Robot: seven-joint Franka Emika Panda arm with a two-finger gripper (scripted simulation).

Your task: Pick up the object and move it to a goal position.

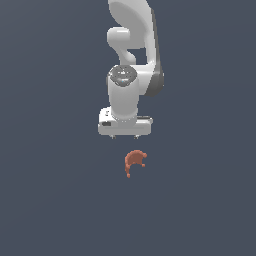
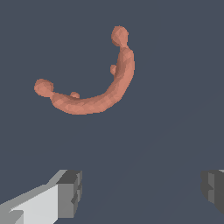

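The object [image 1: 134, 161] is a small reddish-orange curved lump with short nubs, lying on the dark grey floor just in front of the white arm's hand. In the wrist view the object [image 2: 94, 81] shows as a thin crescent with knobbed ends. My gripper [image 2: 142, 192] is open, its two dark fingertips [image 2: 70, 192] wide apart with nothing between them. The object lies beyond the fingertips, apart from them. In the exterior view the gripper [image 1: 124, 136] hangs under the white hand, only small finger stubs showing.
The white arm [image 1: 131, 60] rises behind the hand toward the top of the exterior view. A plain dark grey floor [image 1: 50, 200] surrounds everything. No other objects or goal marker show.
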